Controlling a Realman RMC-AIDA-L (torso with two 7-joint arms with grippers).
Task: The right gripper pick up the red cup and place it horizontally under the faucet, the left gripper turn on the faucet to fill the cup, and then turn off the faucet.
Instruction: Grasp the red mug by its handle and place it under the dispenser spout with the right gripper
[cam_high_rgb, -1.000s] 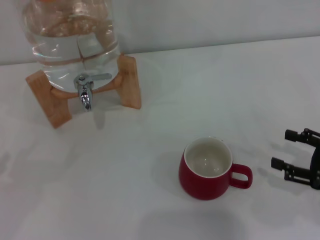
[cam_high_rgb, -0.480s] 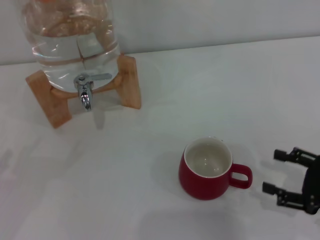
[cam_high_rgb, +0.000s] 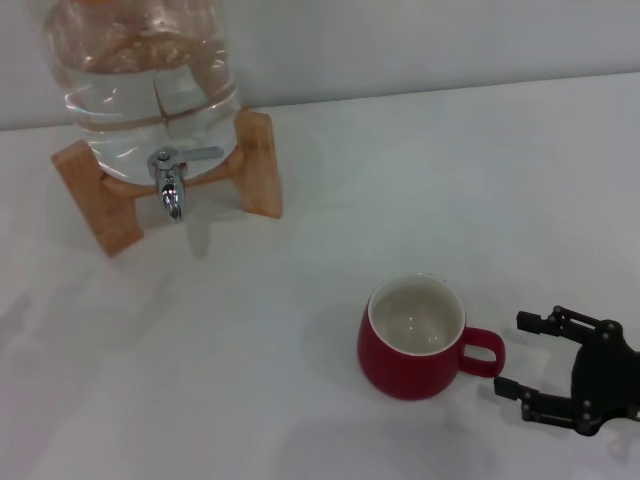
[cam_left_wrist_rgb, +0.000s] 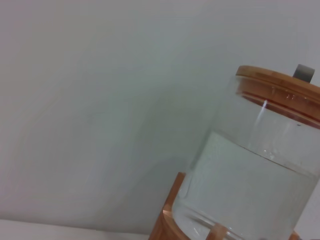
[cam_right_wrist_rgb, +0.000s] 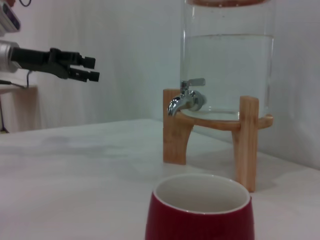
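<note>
The red cup (cam_high_rgb: 415, 340) stands upright on the white table, white inside showing, its handle pointing at my right gripper (cam_high_rgb: 516, 355). That gripper is open, low over the table just right of the handle, touching nothing. In the right wrist view the cup (cam_right_wrist_rgb: 200, 212) is close in front. The chrome faucet (cam_high_rgb: 170, 186) hangs from the clear water jar (cam_high_rgb: 140, 80) at the back left, its lever lying flat; the faucet (cam_right_wrist_rgb: 186, 98) also shows in the right wrist view. My left gripper (cam_right_wrist_rgb: 90, 69) hovers open in the air, well off to the side of the faucet.
The jar rests on a wooden stand (cam_high_rgb: 262, 165) with legs on both sides of the faucet. The left wrist view shows the jar (cam_left_wrist_rgb: 260, 170), about half full, with a wooden lid, against a plain wall. White tabletop (cam_high_rgb: 300, 270) lies between stand and cup.
My right gripper has moved left and toward the table's front, closing in on the cup's handle. The cup, the faucet and the jar have not moved.
</note>
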